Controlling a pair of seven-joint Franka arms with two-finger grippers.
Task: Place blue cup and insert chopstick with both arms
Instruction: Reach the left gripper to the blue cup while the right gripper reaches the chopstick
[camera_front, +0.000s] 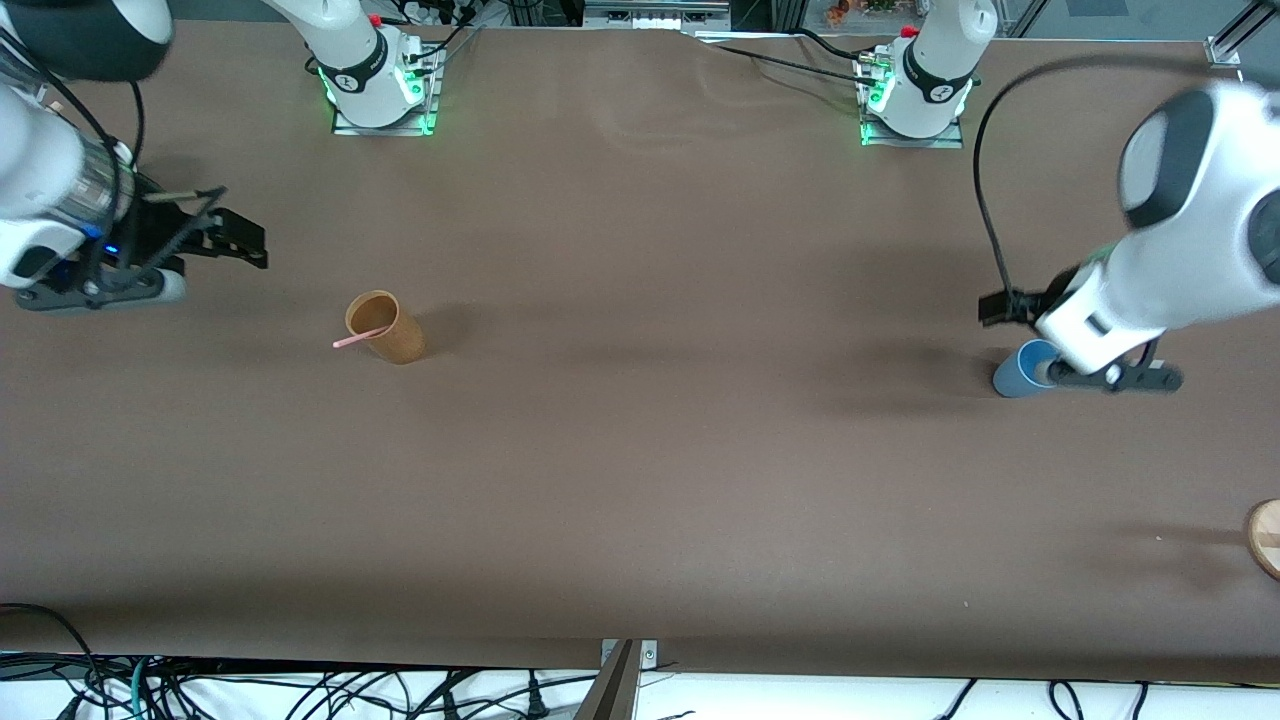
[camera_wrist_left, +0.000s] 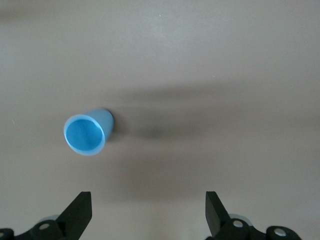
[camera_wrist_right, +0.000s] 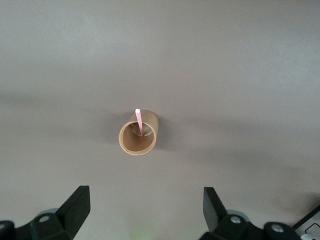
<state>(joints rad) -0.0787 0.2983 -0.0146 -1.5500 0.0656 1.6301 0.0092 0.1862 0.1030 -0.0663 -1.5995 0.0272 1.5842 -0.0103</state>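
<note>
The blue cup (camera_front: 1015, 372) stands upright at the left arm's end of the table, partly hidden by the left wrist. In the left wrist view the blue cup (camera_wrist_left: 85, 134) lies ahead of the fingertips and off to one side. My left gripper (camera_front: 997, 306) (camera_wrist_left: 147, 212) is open and empty, above the table beside the cup. The pale-pink chopstick (camera_front: 360, 338) (camera_wrist_right: 139, 121) leans inside the tan cup (camera_front: 386, 328) (camera_wrist_right: 138, 135) toward the right arm's end. My right gripper (camera_front: 252, 245) (camera_wrist_right: 145, 210) is open and empty, up in the air short of the tan cup.
A round wooden piece (camera_front: 1266, 537) shows at the table's edge at the left arm's end, nearer to the front camera than the blue cup. The brown table cover (camera_front: 680, 430) stretches between the two cups. Cables hang along the front edge.
</note>
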